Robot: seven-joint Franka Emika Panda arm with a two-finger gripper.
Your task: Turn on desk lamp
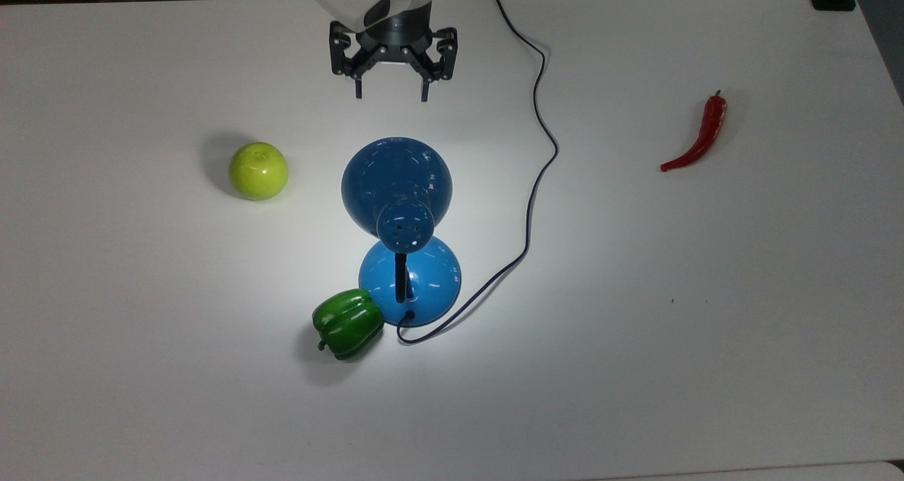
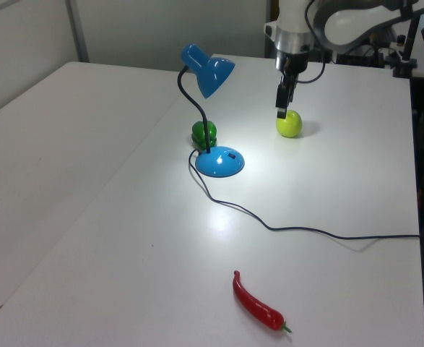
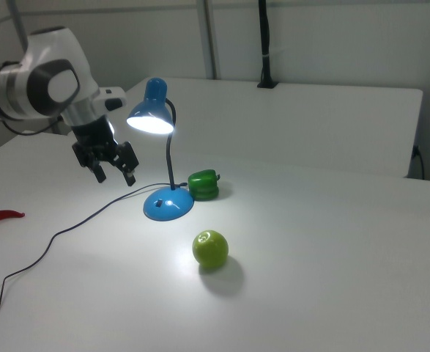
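Top view, item one: black two-finger gripper on the white Franka arm, fingers spread wide apart with nothing between them, raised off the white table.

Item two: glossy blue metal desk lamp with round dome shade, vent holes at its top, black neck and round blue base. It stands below the gripper in the top view, well apart from the fingertips. The bulb is lit; the right view shows the shade's glowing mouth just to the right view's right of the gripper, and a bright pool on the table around the base.

Item three: thin black cord, running from the base out to the top view's right of the gripper and up toward the table's far edge.

Item four: glossy yellow-green apple, below and to the top view's left of the gripper. In the left view the fingertips overlap the apple; whether they touch cannot be told there.

Item five: shiny green bell pepper, against the lamp base, beyond the lamp from the gripper.

Item six: long red chilli pepper, far to the top view's right of the gripper.
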